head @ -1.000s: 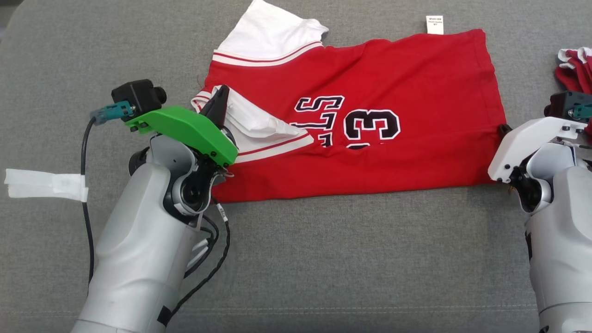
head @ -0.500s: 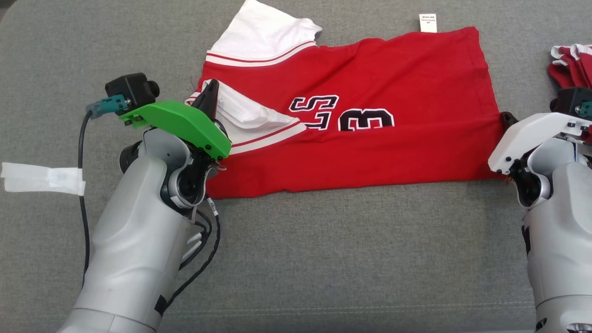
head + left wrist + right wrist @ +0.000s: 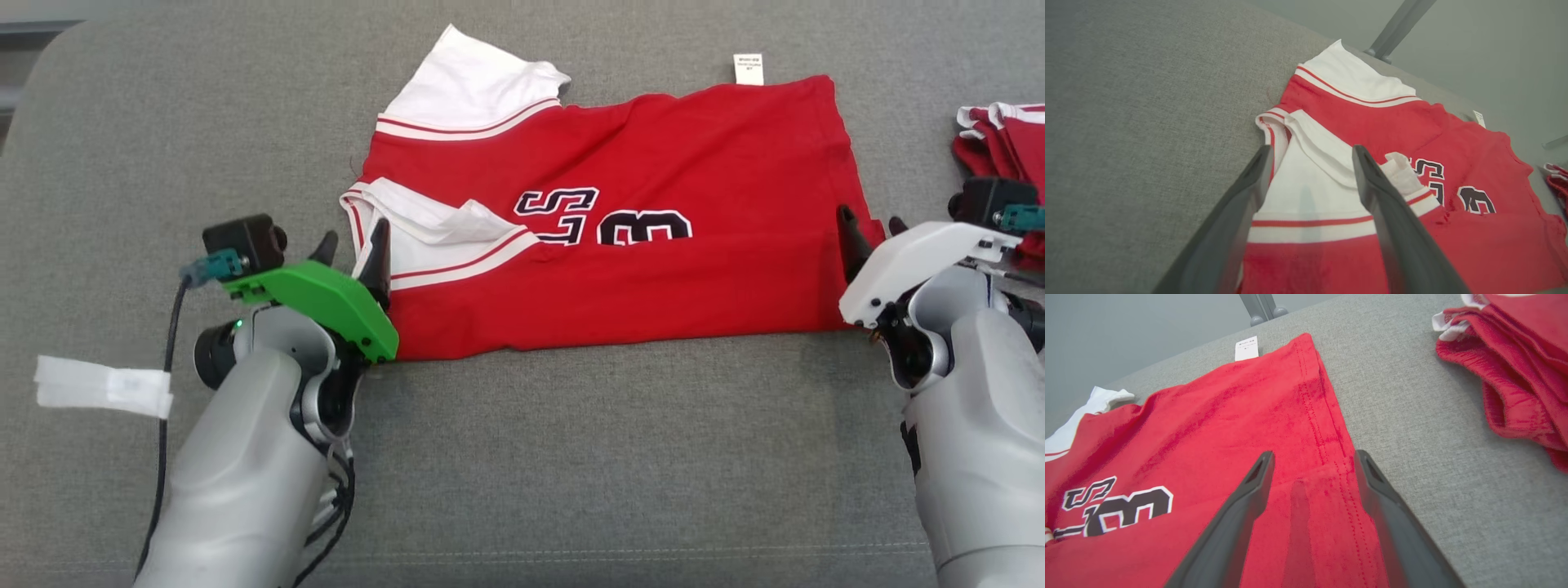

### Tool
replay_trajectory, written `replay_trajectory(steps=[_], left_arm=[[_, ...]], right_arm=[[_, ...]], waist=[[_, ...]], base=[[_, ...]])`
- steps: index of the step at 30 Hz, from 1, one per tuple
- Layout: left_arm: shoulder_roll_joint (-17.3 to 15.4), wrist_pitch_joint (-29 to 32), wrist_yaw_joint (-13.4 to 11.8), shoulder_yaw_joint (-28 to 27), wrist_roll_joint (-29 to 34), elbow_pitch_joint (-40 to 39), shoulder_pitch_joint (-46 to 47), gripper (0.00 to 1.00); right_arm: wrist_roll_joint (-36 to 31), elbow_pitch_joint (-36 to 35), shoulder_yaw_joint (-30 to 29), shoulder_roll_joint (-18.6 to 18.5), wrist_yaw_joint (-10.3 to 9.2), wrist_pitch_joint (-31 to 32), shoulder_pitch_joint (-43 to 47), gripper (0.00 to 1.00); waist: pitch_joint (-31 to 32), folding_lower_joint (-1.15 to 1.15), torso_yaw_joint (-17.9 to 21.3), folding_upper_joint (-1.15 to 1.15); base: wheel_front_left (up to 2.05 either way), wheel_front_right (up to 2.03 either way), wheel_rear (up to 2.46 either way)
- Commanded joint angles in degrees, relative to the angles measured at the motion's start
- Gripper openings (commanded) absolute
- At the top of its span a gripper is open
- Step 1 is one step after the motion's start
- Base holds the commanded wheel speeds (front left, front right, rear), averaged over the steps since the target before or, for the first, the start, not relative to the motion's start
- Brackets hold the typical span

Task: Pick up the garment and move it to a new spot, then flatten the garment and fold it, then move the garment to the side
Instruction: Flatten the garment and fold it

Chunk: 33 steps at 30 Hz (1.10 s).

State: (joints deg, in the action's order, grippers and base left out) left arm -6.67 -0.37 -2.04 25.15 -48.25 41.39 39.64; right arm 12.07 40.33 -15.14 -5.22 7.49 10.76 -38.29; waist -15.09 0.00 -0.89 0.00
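Now L pincer [image 3: 353, 233], R pincer [image 3: 869, 216] open wide over garment [image 3: 653, 147].

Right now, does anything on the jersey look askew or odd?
Yes. The jersey is untidy at its left end: the near sleeve lies crumpled, white over red; the far sleeve sticks out past the edge.

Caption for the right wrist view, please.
Open right claw over the hemmed edge of the red jersey; more red garments nearby.
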Motion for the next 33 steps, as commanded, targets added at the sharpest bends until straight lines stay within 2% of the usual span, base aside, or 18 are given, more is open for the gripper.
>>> replay_trajectory(steps=[1, 9, 13, 20, 29, 33], left_arm=[[-0.52, -0.26, -0.28, 0.54, 0.94, -0.12, -1.45, 1.0], [-3.72, -0.04, -3.91, 5.46, 6.14, -3.39, -9.03, 1.0], [-5.39, 0.97, -6.16, 7.41, 8.43, -5.57, -11.21, 1.0], [-7.23, 4.91, -8.68, 9.88, 10.98, -8.03, -11.21, 1.0], [-8.14, 9.45, -10.25, 11.24, 11.44, -9.19, -9.42, 1.0], [-8.08, 11.54, -10.75, 11.58, 11.06, -9.01, -9.16, 1.0]], right_arm=[[0.55, -0.52, 0.45, -0.55, -0.01, 0.18, 1.59, 1.0], [0.42, -5.97, 3.48, -3.11, -0.01, 1.67, 9.48, 1.0], [0.31, -8.17, 3.69, -2.95, -0.01, 2.77, 12.26, 1.0], [-2.49, -9.67, 1.92, -2.1, -0.01, 6.54, 13.21, 1.0], [-5.62, -9.08, -0.06, -1.14, -0.01, 10.59, 10.79, 1.0], [-6.46, -8.19, -0.54, -0.69, -0.01, 10.57, 9.73, 1.0]], waist=[[1.41, 0.0, -0.34, 0.0], [5.03, 0.0, -0.39, 0.0], [5.73, 0.0, -0.22, 0.0], [5.57, 0.0, -0.08, 0.0], [3.14, 0.0, -0.2, 0.0], [2.21, 0.0, -0.41, 0.0]], base=[[0.0, 0.0, 0.0], [0.0, 0.0, 0.0], [0.0, 0.0, 0.0], [0.0, 0.0, 0.0], [0.0, 0.0, 0.0], [0.0, 0.0, 0.0]])
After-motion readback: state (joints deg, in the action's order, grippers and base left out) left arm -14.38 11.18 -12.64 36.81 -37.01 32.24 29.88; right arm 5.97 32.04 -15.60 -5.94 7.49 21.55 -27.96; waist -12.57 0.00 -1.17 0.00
